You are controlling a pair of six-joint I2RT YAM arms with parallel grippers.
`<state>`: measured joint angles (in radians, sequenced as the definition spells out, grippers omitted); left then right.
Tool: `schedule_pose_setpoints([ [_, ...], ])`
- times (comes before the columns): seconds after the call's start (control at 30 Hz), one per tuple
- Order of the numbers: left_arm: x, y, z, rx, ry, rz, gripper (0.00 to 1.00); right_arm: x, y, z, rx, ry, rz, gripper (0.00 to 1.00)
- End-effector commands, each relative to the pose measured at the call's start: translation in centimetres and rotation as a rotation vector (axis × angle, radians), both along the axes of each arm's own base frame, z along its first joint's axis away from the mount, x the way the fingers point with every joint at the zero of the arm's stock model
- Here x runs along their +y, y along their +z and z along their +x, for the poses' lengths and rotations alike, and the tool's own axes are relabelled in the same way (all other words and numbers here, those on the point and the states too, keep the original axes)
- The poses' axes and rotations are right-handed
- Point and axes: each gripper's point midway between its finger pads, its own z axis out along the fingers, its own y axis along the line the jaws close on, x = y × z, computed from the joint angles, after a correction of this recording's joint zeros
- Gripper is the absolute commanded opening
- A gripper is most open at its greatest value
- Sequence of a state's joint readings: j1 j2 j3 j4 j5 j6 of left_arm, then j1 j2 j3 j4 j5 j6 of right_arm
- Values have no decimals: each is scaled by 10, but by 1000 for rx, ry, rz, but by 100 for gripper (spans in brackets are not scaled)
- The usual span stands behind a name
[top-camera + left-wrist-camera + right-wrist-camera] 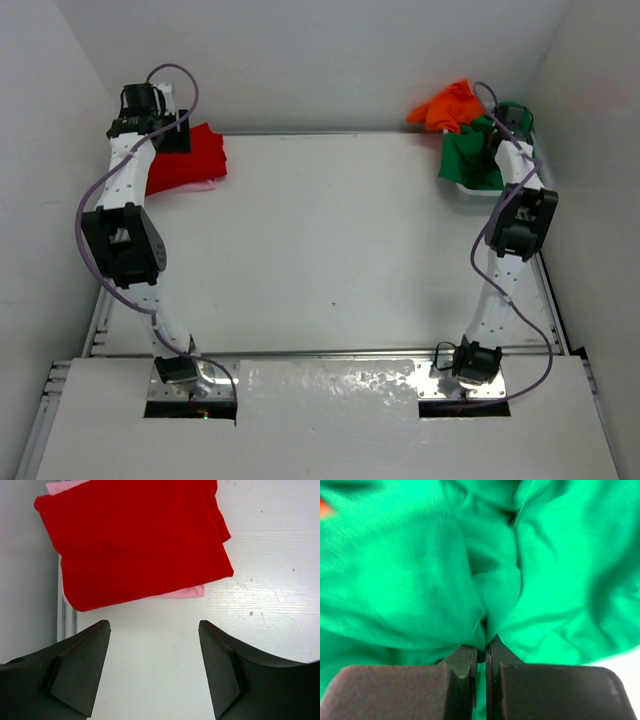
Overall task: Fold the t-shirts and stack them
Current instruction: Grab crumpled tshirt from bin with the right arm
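A folded red t-shirt (190, 160) (135, 540) lies on a folded light pink t-shirt (185, 593) at the table's far left corner. My left gripper (154, 630) hangs open just in front of that stack, nothing between its fingers. At the far right, a crumpled green t-shirt (468, 155) (410, 575) hangs over the white basket (462, 190), with an orange t-shirt (445, 105) bunched behind it. My right gripper (484, 650) is shut on a pinch of the green cloth, which fills the right wrist view.
White walls close in on both sides and the back. The left arm's elbow (122, 240) stands over the left table edge, the right arm's elbow (520, 222) over the right edge. The white tabletop (330, 240) spreads between them.
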<state>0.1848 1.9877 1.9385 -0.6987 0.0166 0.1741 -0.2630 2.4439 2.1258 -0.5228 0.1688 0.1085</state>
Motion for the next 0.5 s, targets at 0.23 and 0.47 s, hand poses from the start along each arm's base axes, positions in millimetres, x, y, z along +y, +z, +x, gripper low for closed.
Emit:
schedule_pose_setpoints([
  [0.23, -7, 20, -4, -65, -21, -31, 70, 8, 242, -9, -514, -49, -60, 0],
  [0.47, -14, 31, -6, -93, -46, -46, 70, 27, 345, -42, -729, -23, -88, 0],
])
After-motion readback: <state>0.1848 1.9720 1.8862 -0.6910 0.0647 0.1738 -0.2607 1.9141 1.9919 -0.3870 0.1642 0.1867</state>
